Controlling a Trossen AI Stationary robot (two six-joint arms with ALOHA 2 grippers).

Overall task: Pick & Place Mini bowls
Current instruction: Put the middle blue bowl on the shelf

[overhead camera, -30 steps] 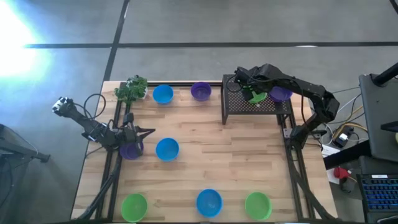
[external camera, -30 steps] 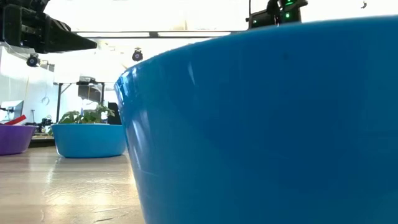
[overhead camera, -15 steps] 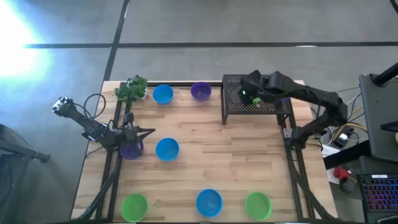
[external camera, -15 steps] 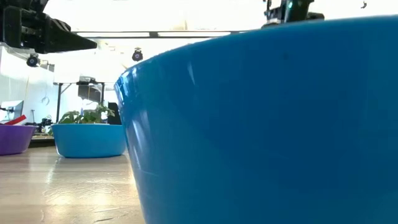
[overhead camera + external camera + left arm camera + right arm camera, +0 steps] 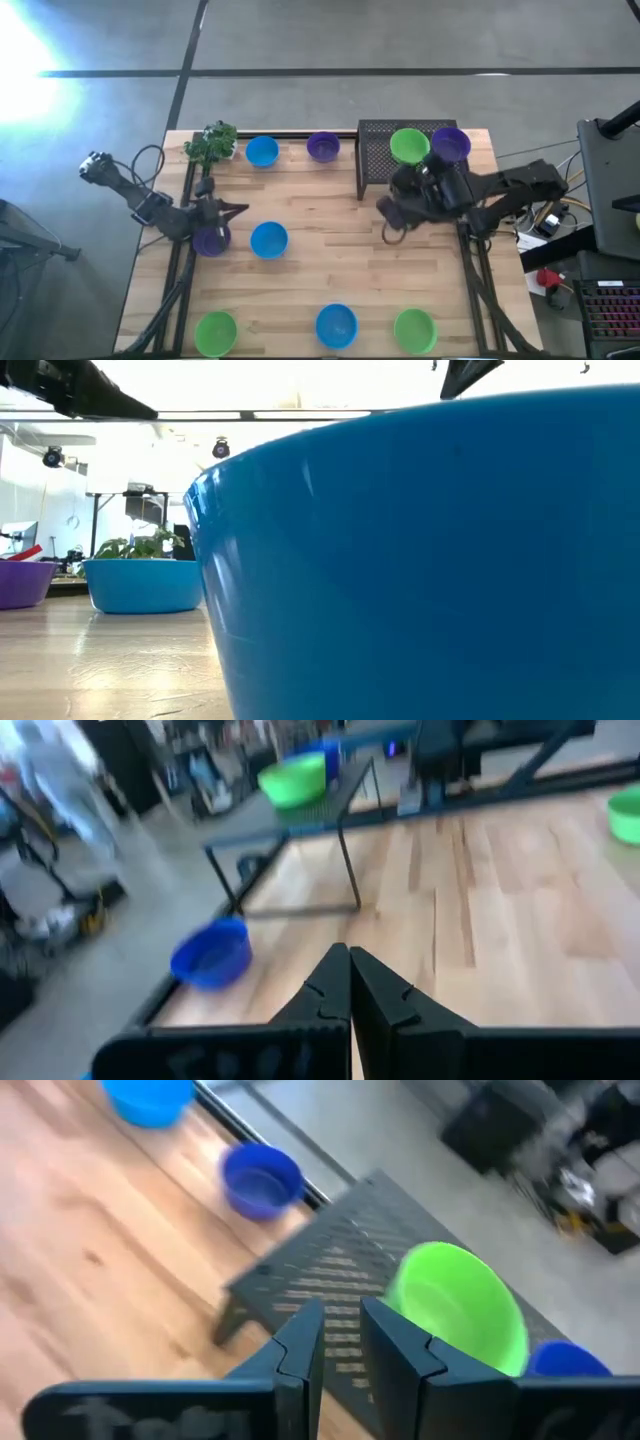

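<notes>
A green mini bowl (image 5: 408,146) and a purple one (image 5: 450,143) stand on the black mesh rack (image 5: 372,170) at the far right. They also show in the right wrist view: the green bowl (image 5: 460,1305), the purple one (image 5: 565,1360). My right gripper (image 5: 385,212) hovers in front of the rack, open, with nothing between its fingers (image 5: 300,1342). My left gripper (image 5: 238,210) is shut and empty (image 5: 348,982), above a purple bowl (image 5: 210,241) at the table's left. Several more bowls sit on the wood.
Blue (image 5: 262,150) and purple (image 5: 322,146) bowls and a small plant (image 5: 212,143) line the far edge. A blue bowl (image 5: 268,240) sits left of centre. Green (image 5: 215,330), blue (image 5: 335,325) and green (image 5: 415,328) bowls stand along the near edge. The near blue bowl (image 5: 430,560) fills the low view.
My right gripper has drawn back from the rack toward the table's near side and middle, turning as it went. The green bowl stays behind on the rack beside the purple one. My left gripper has risen a little, still shut.
</notes>
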